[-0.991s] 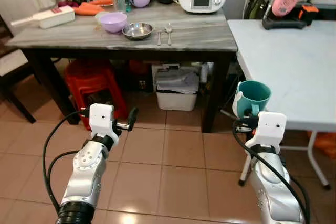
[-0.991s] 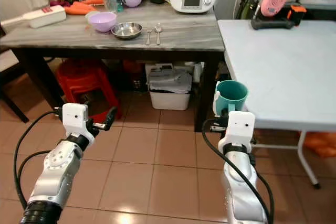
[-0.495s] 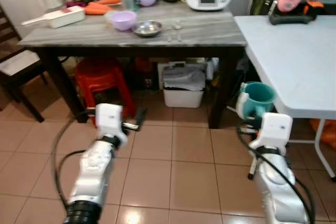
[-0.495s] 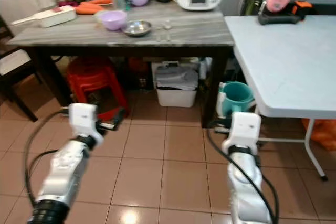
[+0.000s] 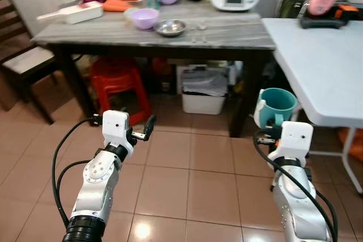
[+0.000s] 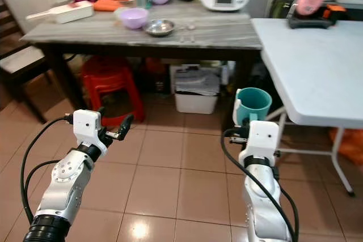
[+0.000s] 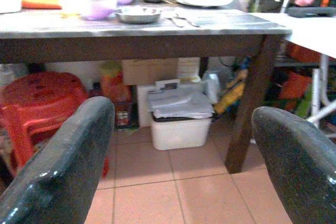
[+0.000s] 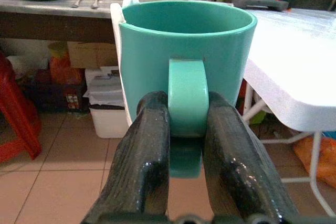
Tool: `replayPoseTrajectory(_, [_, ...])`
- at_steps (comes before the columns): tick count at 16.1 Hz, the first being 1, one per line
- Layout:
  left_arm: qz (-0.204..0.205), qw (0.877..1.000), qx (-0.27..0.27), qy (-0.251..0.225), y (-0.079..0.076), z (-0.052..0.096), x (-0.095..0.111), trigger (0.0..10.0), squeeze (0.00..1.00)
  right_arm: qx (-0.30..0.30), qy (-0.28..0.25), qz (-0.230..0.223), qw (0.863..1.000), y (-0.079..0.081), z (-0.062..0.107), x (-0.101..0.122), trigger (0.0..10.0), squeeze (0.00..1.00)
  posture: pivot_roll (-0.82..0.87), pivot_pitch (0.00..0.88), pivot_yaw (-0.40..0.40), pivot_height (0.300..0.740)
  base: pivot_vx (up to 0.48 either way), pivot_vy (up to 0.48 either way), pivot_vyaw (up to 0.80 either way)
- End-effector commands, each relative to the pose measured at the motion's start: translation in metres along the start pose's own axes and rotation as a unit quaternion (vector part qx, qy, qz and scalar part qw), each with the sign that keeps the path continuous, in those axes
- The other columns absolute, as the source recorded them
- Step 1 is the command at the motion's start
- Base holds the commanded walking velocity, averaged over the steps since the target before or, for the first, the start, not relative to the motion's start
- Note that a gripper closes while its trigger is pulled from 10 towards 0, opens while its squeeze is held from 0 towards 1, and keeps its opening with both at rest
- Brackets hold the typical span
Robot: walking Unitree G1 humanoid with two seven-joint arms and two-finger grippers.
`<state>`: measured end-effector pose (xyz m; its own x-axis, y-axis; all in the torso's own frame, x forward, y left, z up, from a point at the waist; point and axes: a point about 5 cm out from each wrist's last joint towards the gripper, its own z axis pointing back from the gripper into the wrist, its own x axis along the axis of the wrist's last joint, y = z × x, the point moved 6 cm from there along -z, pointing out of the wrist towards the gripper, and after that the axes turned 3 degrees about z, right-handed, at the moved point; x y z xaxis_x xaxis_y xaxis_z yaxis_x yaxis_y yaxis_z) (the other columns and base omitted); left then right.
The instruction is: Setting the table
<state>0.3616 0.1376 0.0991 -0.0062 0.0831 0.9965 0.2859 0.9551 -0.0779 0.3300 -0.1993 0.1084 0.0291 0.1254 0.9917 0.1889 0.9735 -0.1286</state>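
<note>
1 teal mug [image 8: 186, 51] clamped by its handle in the right gripper [image 8: 185, 129]
left gripper [image 7: 184, 156] fingers apart, low before the grey counter [image 5: 227, 32].

Bare terracotta tiled floor [image 5: 187, 179] lies open ahead. Far off, the dark grey-topped wooden table [image 5: 238, 32] blocks passage; a red plastic stool [image 5: 116, 80] and white bin [image 5: 202, 97] crowd beneath. The white folding table [image 5: 323, 72] hems the right.
</note>
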Motion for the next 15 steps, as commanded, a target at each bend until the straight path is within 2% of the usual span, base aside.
replayPoseTrajectory(1, [-0.005, 1.000, 0.005, -0.009, 0.004, 0.000, 0.006, 10.0, 0.00, 0.008, -0.022, 0.000, 1.000, 0.003, 0.000, 0.011, 10.0, 0.00, -0.10, 0.000, 0.027, 0.740, 0.255, 0.000, 0.67])
replayPoseTrajectory(6, [-0.004, 1.000, 0.008, -0.011, 0.006, 0.001, 0.006, 10.0, 0.00, 0.011, -0.027, 0.003, 1.000, 0.002, 0.002, 0.013, 10.0, 0.00, -0.10, 0.000, 0.027, 0.740, 0.299, 0.000, 0.71])
replayPoseTrajectory(10, [0.005, 1.000, 0.008, -0.011, 0.004, 0.004, 0.004, 10.0, 0.00, 0.000, -0.033, 0.008, 0.999, -0.007, 0.006, 0.017, 10.0, 0.00, -0.11, 0.000, 0.036, 0.740, 0.338, 0.000, 0.22])
replayPoseTrajectory(13, [0.008, 1.000, 0.010, -0.011, 0.004, 0.007, 0.003, 10.0, 0.00, 0.022, -0.042, -0.007, 0.999, 0.002, 0.025, 0.019, 10.0, 0.00, -0.11, 0.000, 0.033, 0.740, 0.340, 0.000, 0.00])
replayPoseTrajectory(15, [0.008, 1.000, 0.014, -0.011, 0.006, 0.008, 0.003, 10.0, 0.00, 0.037, -0.040, -0.006, 0.999, 0.006, 0.046, 0.016, 10.0, 0.00, -0.11, 0.000, 0.033, 0.740, 0.341, 0.000, 0.00])
